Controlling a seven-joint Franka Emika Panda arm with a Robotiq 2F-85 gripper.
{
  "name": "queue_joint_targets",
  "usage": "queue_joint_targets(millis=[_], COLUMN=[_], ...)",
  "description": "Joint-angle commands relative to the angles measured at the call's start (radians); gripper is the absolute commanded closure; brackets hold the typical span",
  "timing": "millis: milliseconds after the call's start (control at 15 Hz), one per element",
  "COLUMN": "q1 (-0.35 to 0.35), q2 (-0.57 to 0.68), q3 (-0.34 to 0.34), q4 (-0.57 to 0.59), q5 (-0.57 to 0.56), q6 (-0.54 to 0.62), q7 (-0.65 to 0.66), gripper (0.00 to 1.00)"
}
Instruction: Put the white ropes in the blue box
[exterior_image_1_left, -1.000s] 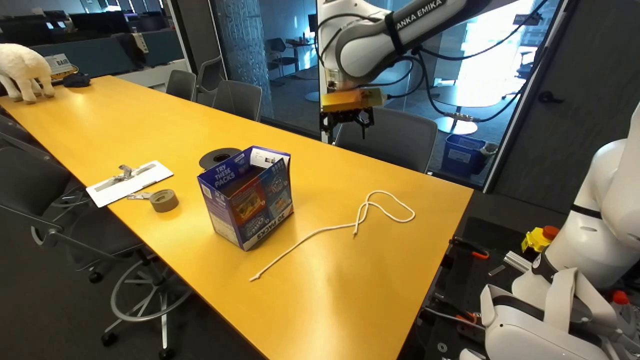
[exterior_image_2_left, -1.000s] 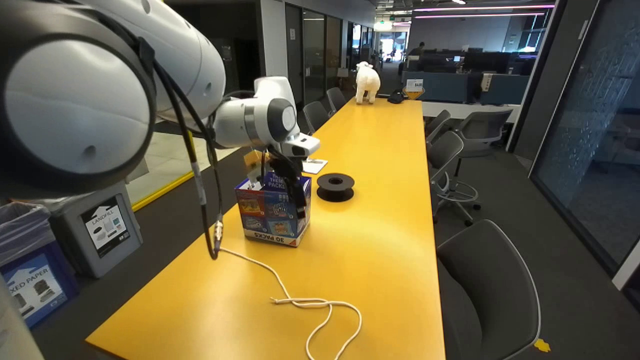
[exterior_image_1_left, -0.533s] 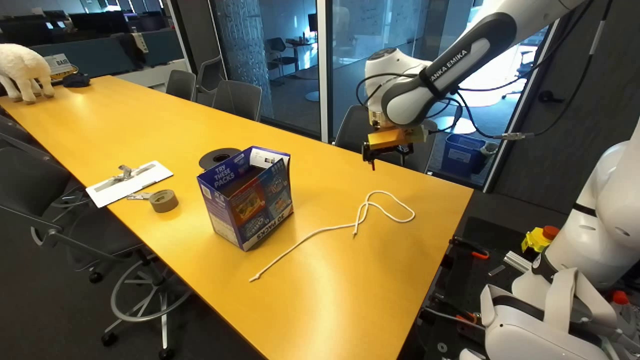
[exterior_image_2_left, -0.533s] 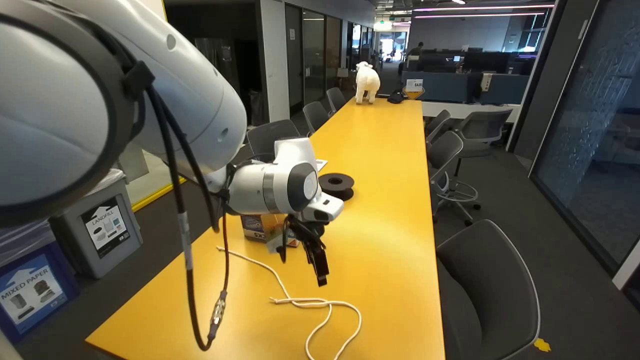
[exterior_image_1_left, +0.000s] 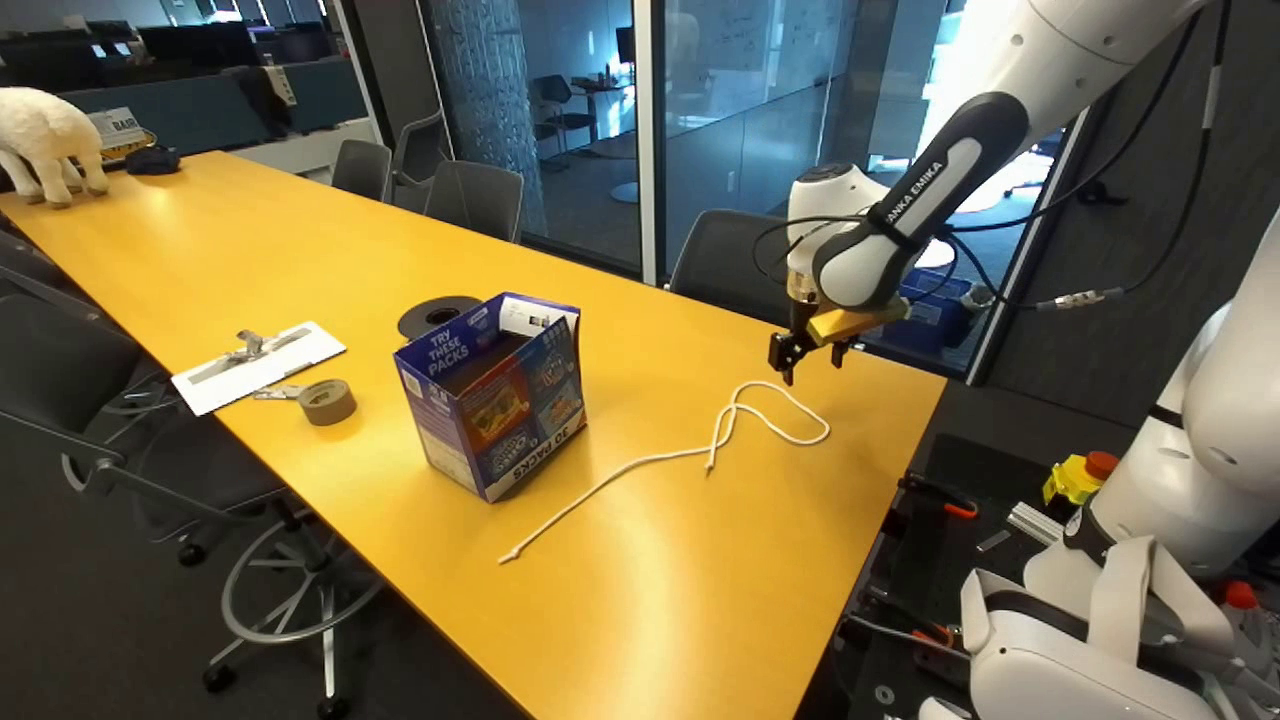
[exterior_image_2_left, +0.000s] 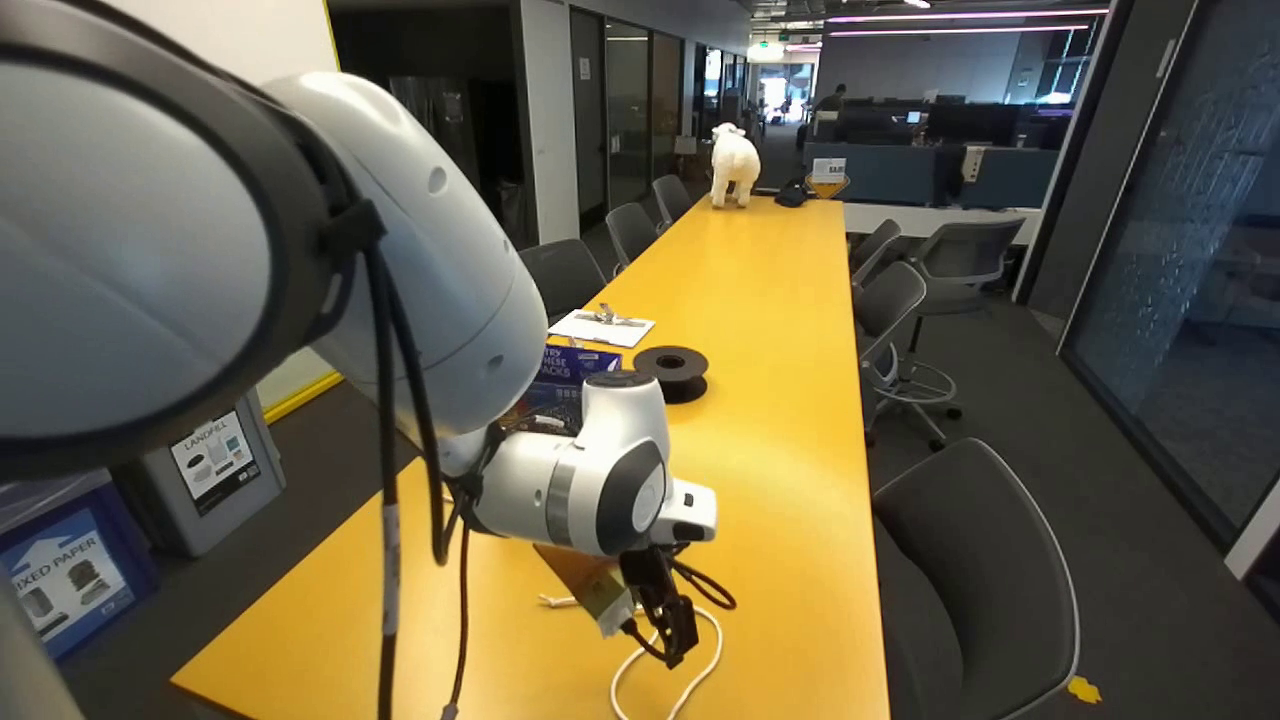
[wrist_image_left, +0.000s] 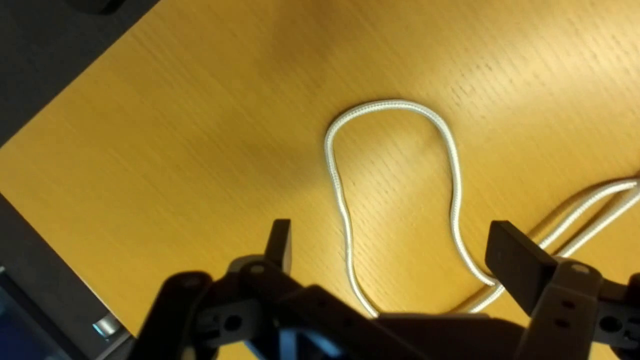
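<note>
One white rope (exterior_image_1_left: 655, 458) lies on the yellow table, with a loop at one end and a long trailing end toward the blue box. It also shows in an exterior view (exterior_image_2_left: 719, 640), partly behind the arm, and in the wrist view (wrist_image_left: 456, 185). A second rope is not in view. The blue box (exterior_image_1_left: 520, 415) stands upright with its top open; its bottom inside is hidden. The arm covers much of it in an exterior view (exterior_image_2_left: 580, 365). My gripper (exterior_image_1_left: 812, 368) is open and empty above the table by the rope's loop. In the wrist view its fingers (wrist_image_left: 390, 242) appear on either side of the loop.
A black spool (exterior_image_1_left: 438, 315) stands behind the box. A white clipboard (exterior_image_1_left: 258, 365) and a tape roll (exterior_image_1_left: 327, 401) lie near a table edge. Chairs (exterior_image_1_left: 735, 265) line the table (exterior_image_1_left: 650, 620). A white headset (exterior_image_1_left: 1090, 650) lies by the robot's base.
My gripper has moved away from the box side toward the rope's loop and come down closer to the table. The rope and the box have not moved.
</note>
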Motion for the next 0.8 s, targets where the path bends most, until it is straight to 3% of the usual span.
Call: queue_joint_targets(millis=[0,267,733], q1=[-0.018,-0.028,-0.069], q2=[0.098,0.219,0.322], q3=[-0.007,0.019,0.081], q4=[0.004,0.044,0.092], q5=[0.067,0.177,0.301], q6=[0.134,0.201,0.237], q7=[-0.245,-0.43,-0.591], gripper=[0.0,0.0,0.0])
